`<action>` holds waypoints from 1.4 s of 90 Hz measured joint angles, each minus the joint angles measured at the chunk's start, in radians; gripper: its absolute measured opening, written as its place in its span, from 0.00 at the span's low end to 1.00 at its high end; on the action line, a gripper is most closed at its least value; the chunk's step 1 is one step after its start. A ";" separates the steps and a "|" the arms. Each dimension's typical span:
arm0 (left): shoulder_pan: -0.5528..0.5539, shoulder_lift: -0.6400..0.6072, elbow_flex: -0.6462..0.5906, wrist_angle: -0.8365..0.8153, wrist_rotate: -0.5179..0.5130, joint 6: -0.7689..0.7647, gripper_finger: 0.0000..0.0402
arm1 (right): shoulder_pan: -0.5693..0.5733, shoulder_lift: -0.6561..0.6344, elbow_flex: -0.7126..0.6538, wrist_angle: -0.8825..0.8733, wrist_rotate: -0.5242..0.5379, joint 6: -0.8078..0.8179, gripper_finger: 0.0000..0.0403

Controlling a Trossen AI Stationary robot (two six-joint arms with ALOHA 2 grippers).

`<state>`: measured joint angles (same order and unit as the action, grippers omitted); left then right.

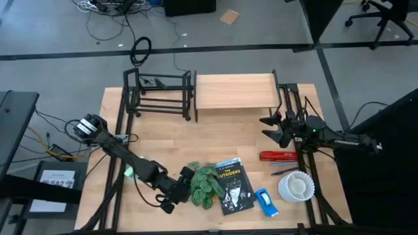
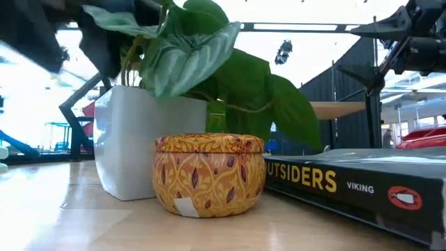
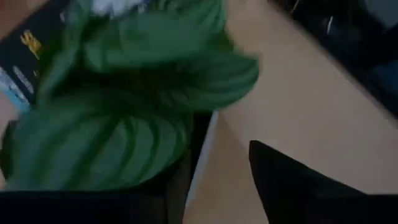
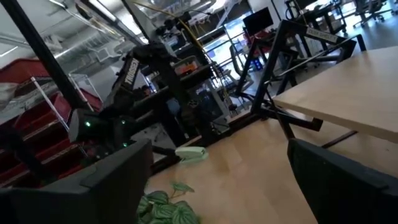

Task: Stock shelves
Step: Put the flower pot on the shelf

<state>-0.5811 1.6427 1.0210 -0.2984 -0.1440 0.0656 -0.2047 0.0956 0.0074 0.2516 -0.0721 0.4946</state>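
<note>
The left gripper (image 1: 177, 190) sits low at the near side of the table, right against the potted plant (image 1: 204, 185). Its wrist view shows 1 dark finger (image 3: 298, 186) beside the pot's white edge, with broad veined leaves filling the frame; whether the jaws close on the pot cannot be told. The right gripper (image 1: 273, 128) hovers at the right, its 2 fingers spread wide with nothing between them, just near of the plank shelf's right end.

The plank shelf (image 1: 235, 91) stands at the far side of the table (image 1: 163, 140), well apart from the left gripper: a smooth, pale wooden rectangle on black metal legs, its long axis running left to right. Just left of it stands the black rod rack (image 1: 160, 94), an open frame of thin bars, also lying left to right.

By the plant are a round, gold-patterned tin (image 2: 209, 173) and a dark book (image 1: 234, 185). Further right lie a blue item (image 1: 265, 202), a red tool (image 1: 279, 156) and a white ribbed bowl (image 1: 297, 187).
</note>
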 joint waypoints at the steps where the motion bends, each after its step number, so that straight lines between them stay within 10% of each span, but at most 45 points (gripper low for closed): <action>1: 0.002 0.003 0.000 0.000 0.000 0.002 0.33 | 0.000 0.000 0.000 0.000 0.000 0.000 0.86; 47: 0.008 0.049 0.103 -0.116 -0.028 -0.021 0.01 | 0.000 0.000 0.000 0.001 0.000 0.000 0.86; 80: 0.094 0.049 0.514 -0.467 -0.151 0.051 0.00 | 0.000 0.000 0.000 0.001 0.000 0.000 0.86; 107: 0.392 0.047 0.770 -0.536 -0.210 0.240 0.00 | 0.000 0.000 0.000 0.001 0.000 0.000 0.86; 126: 0.686 0.060 0.774 -0.419 -0.044 0.306 0.00 | 0.000 0.000 0.000 0.001 0.000 0.000 0.86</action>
<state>0.1045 1.7028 1.7954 -0.7176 -0.1881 0.3714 -0.2043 0.0956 0.0075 0.2523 -0.0719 0.4946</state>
